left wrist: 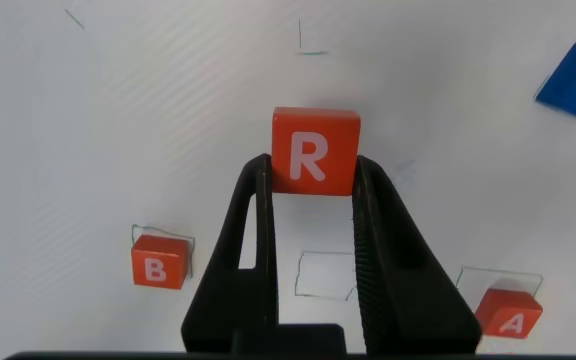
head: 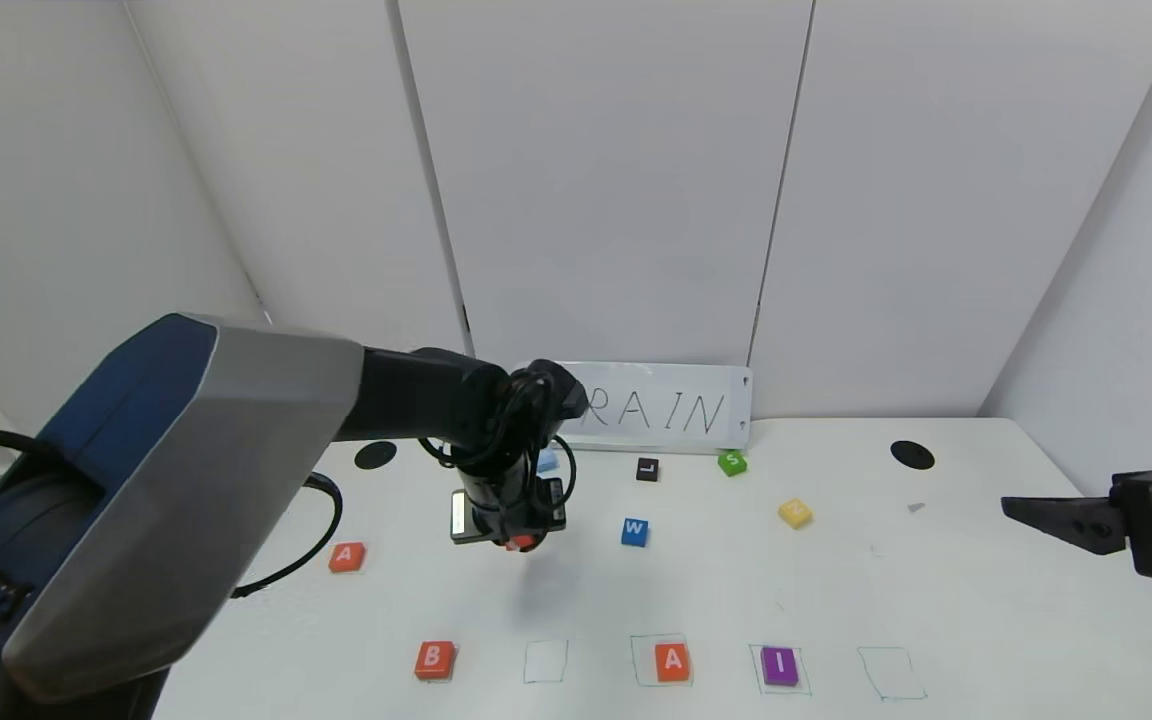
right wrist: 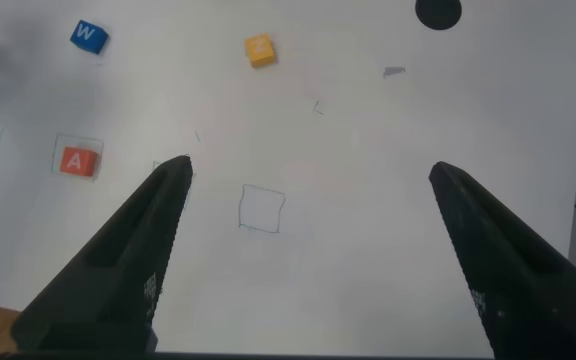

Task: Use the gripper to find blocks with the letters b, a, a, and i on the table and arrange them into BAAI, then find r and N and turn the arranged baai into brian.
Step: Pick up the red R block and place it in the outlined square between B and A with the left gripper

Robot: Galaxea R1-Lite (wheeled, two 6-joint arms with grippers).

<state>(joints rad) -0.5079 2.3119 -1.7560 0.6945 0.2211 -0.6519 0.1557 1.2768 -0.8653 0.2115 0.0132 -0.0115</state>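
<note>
Left gripper (head: 519,541) hangs above the bench (head: 966,620) left of centre, pinching R (left wrist: 314,151) between its fingers (left wrist: 244,240); in the head view only a bit of R's red shows under the gripper, clear of the surface; in the left wrist view the letter faces the camera, block held upright at the fingertips.

Right gripper (head: 1031,510) sits at the bench's right edge, off the surface; fingers (right wrist: 138,250) spread wide, holding nothing.

Near row of pen-drawn squares along the front: B (head: 434,659) at the left end, half over its outline; next square (head: 545,661) vacant; A (head: 672,661) in the third square; purple I (head: 779,665) in the fourth; last square (head: 891,672) on the right vacant.

Second A (head: 347,556) lies apart, far left, mid-bench, well clear of the row.

Yellow N (head: 795,513) sits right of centre, behind the row, letter faint; blue W (head: 634,531) just right of the left gripper; black L (head: 647,469) and green S (head: 732,462) farther back; a pale blue block (head: 547,461) partly hidden behind the left arm, letter unreadable.

White sign (head: 666,408) stands against the back wall, reading RAIN, its left end hidden by the arm; two black holes (head: 912,454) near the far corners.
</note>
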